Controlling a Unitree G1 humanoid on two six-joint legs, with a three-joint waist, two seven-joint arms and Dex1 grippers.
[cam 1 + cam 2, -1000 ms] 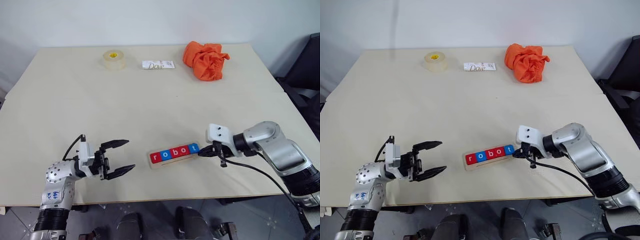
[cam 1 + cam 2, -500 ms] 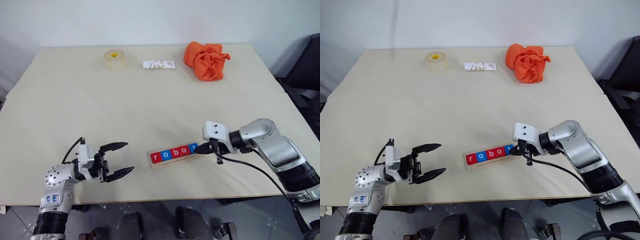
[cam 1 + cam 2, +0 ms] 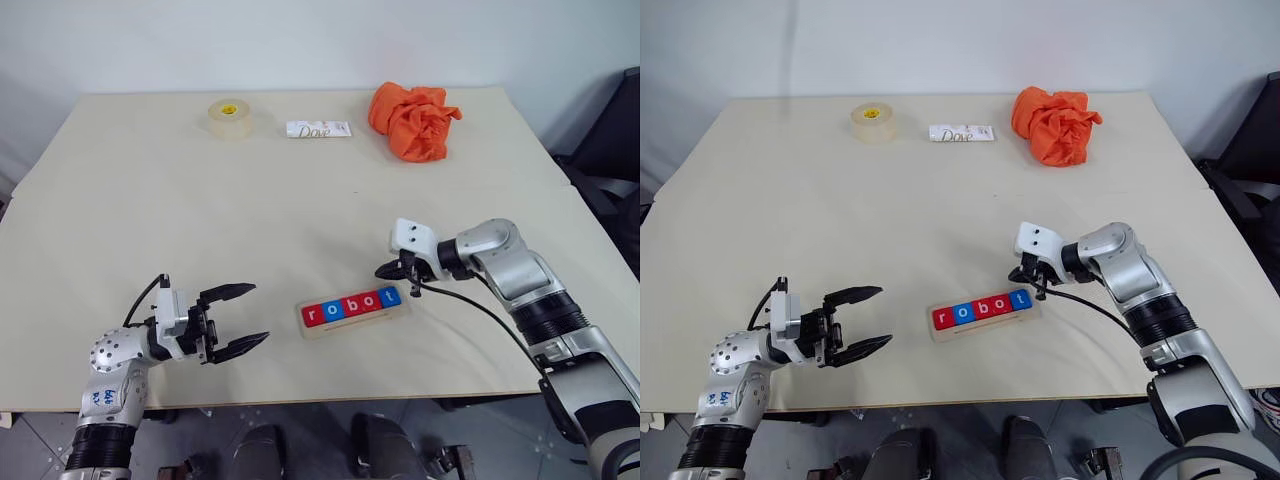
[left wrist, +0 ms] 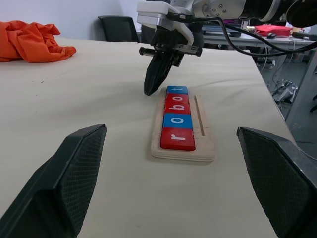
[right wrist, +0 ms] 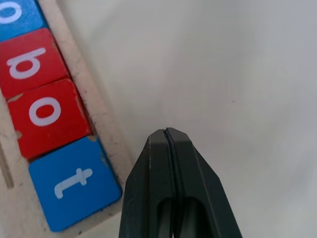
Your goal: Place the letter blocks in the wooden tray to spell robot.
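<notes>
The wooden tray lies near the front edge of the pale surface, slightly slanted, and the letter blocks sit in it side by side — red r, blue o, red b, red o, blue t — touching one another and reading "robot" from the robot's left to its right. Alongside the row, a thin lengthwise groove is visible in the bare wood of the tray in the left wrist view.

The right tool is clenched on nothing, its two black fingers pressed flat together with only a hairline seam between them. It points down and toward the robot's left, with its tip just beyond the tray's far edge near the blue t, above bare surface; the right wrist view shows the tip beside the tray's rim, apart from the blocks. Whether the tip touches the surface cannot be told.

The left tool is released — its fingers spread wide and empty — and hovers near the front edge, well to the left of the tray, aimed toward it.

Along the far side of the surface lie a roll of clear tape, a white Dove packet and a crumpled orange cloth, all well apart from the tray.
</notes>
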